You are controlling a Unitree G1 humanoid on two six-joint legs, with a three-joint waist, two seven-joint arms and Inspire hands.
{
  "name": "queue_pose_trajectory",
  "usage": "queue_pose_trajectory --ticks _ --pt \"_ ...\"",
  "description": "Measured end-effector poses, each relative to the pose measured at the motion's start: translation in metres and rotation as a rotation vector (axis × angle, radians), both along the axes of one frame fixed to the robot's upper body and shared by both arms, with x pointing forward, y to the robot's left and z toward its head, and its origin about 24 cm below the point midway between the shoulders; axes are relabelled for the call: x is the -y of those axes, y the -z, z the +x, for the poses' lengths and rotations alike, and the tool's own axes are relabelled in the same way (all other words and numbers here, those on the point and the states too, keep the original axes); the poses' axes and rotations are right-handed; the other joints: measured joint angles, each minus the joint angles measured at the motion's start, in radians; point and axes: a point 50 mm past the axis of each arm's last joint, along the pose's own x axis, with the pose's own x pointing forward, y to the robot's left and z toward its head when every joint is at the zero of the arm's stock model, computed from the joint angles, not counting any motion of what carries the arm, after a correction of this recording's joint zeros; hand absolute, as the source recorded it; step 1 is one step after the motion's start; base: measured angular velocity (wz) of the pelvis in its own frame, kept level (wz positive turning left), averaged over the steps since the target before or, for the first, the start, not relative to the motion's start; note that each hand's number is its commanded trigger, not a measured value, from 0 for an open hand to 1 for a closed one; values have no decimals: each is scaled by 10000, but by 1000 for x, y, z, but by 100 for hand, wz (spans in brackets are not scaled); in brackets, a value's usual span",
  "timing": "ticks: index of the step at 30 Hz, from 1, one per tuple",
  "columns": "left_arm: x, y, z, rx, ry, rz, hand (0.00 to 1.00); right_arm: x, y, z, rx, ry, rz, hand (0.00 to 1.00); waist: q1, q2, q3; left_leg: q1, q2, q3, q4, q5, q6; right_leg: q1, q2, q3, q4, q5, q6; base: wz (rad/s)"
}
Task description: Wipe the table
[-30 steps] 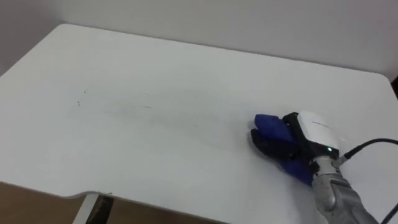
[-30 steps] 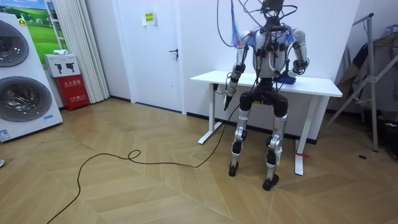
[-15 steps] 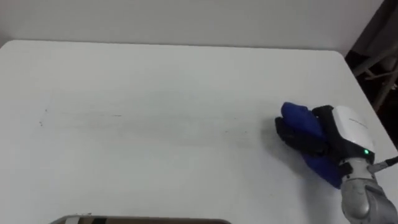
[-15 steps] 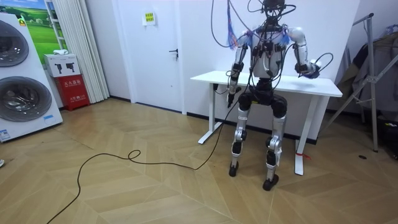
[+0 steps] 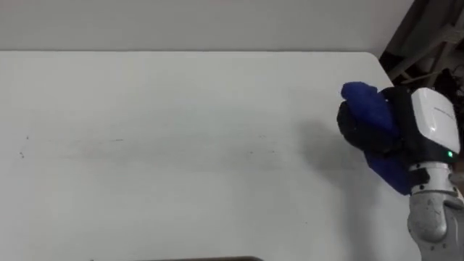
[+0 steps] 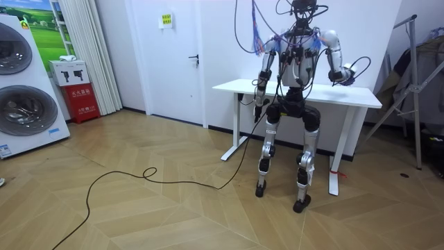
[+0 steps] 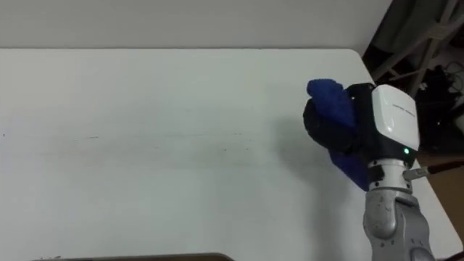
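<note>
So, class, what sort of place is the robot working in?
Probably an indoor test room set up like a home: stacked washing machines, a white table by the wall, a door and wood floor.

I've got stacked washers (image 6: 19, 97) at the room view's left, a red box (image 6: 82, 101) beside them and a pale curtain (image 6: 84, 48) behind it. White door (image 6: 175, 66) in the far wall. Metal rack (image 6: 416, 90) at the room view's right. Parquet floor (image 6: 139, 208).
</note>
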Motion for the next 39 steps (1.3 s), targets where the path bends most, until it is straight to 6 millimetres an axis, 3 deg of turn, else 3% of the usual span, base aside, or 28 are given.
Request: queue_pose_trajectory --ticks 6,7,8,9,15,39 --pt "0 3 -5 -227 -92 -34 0 -8 19 -3 -1121 -344 112 100 41 70 17 -75 0 -51 -4 -2 -1 -48 0 -43 1 0 0 1" --pt "0 3 -6 -226 -141 -64 0 -8 20 -3 -1150 -372 116 78 55 68 16 -83 0 -51 -4 -2 -1 -57 0 -42 1 0 0 0" --pt "0 3 -6 -232 -150 -68 0 -8 20 -3 -1195 -396 117 3 81 58 13 -96 -1 -54 -4 -2 -1 -71 0 -42 -2 0 0 0" --pt "0 3 -6 -234 -148 -67 0 -8 20 -3 -1195 -395 117 0 122 47 6 -99 -2 -62 -4 -2 -1 -72 0 -42 -6 0 0 0" --pt "0 3 -6 -230 -144 -68 0 -8 20 -3 -1194 -396 115 0 247 -5 -29 -133 -2 -107 5 -1 0 -71 0 -73 -22 0 0 1" --pt "-1 3 -7 -275 -198 -44 0 -6 16 0 -1001 -338 57 0 277 51 1 -167 -4 -127 10 0 1 -49 6 -58 -22 -1 0 0"
